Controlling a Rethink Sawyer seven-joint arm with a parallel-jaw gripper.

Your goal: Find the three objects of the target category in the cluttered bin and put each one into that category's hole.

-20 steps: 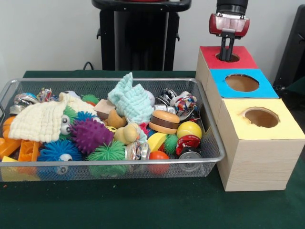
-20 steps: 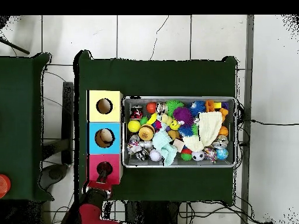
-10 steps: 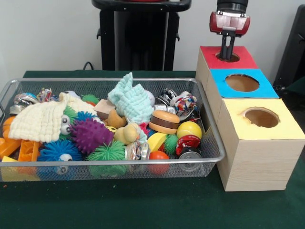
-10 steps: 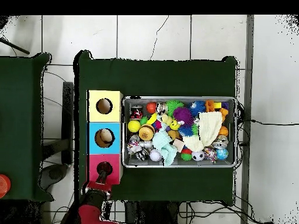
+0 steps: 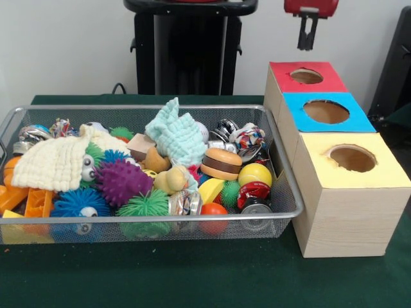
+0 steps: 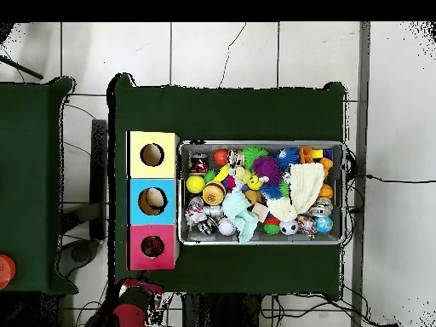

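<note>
My gripper (image 5: 307, 46) hangs at the top edge of the front view, well above the round hole (image 5: 306, 76) in the red-topped box; it is closed and holds nothing. In the overhead view the hole (image 6: 152, 247) shows dark, and the arm lies below the box. The wire mesh bin (image 5: 282, 173) is full of toys. A tan plush animal (image 5: 156, 160) and a pale yellow one (image 5: 170, 181) lie near its middle, partly buried. No orange tiger-striped plush shows.
A blue-topped box (image 5: 327, 111) and a yellow-topped box (image 5: 352, 158) stand in line with the red one, right of the bin. Spiky balls (image 5: 121, 181), a cream knitted cloth (image 5: 54, 163), a mint cloth (image 5: 176, 135) and a toy burger (image 5: 221, 163) fill the bin.
The gripper has risen up and back out of the red-topped hole to the top of the front view. Nothing in the bin has moved.
</note>
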